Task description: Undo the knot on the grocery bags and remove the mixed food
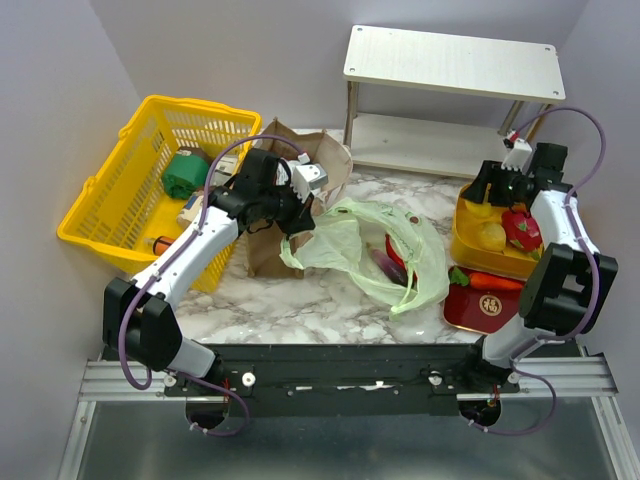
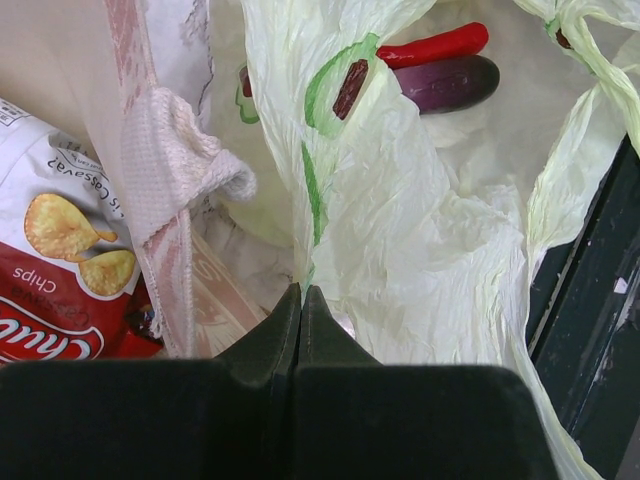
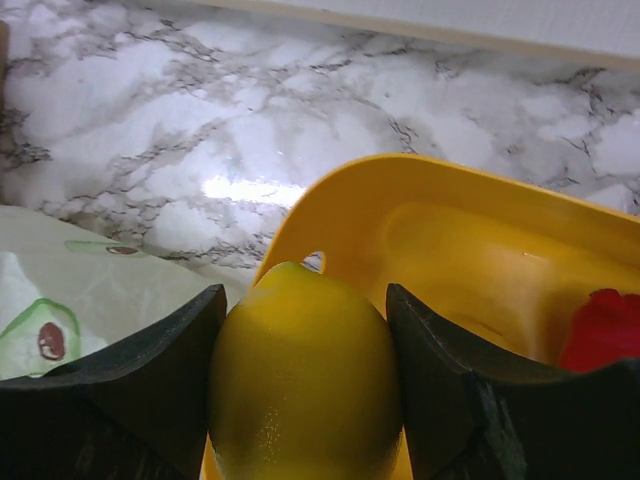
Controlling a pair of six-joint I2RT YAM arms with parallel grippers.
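crinkly translucent bag (image 1: 335, 245), smooth oval fruit (image 3: 305, 370)

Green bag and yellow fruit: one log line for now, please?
left tool shut on green bag | right tool open around yellow fruit at yellow tray

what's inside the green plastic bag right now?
A red chili and a purple eggplant lie inside the green plastic bag. Anything deeper is covered by its crumpled folds.
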